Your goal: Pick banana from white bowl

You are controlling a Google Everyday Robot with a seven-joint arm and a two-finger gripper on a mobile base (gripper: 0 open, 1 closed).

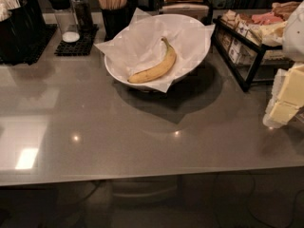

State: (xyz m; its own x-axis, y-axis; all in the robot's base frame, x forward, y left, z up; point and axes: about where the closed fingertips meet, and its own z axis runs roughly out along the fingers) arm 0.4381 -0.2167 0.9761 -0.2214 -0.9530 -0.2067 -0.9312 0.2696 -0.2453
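A curved yellow banana (154, 69) with a dark stem tip lies alone in the white bowl (192, 25), on crinkled white paper whose corners hang over the rim. The bowl stands at the back middle of the grey counter. My gripper (286, 101) shows pale yellow at the right edge of the camera view, well to the right of the bowl and nearer the front, above the counter. It holds nothing that I can see and is apart from the banana.
A black wire rack (247, 49) with packets stands right of the bowl, close to my gripper. A cup of wooden stirrers (111, 4), shakers (64, 15) on a black mat and dark containers (19, 27) line the back left. The counter's front edge (142, 177) runs below.
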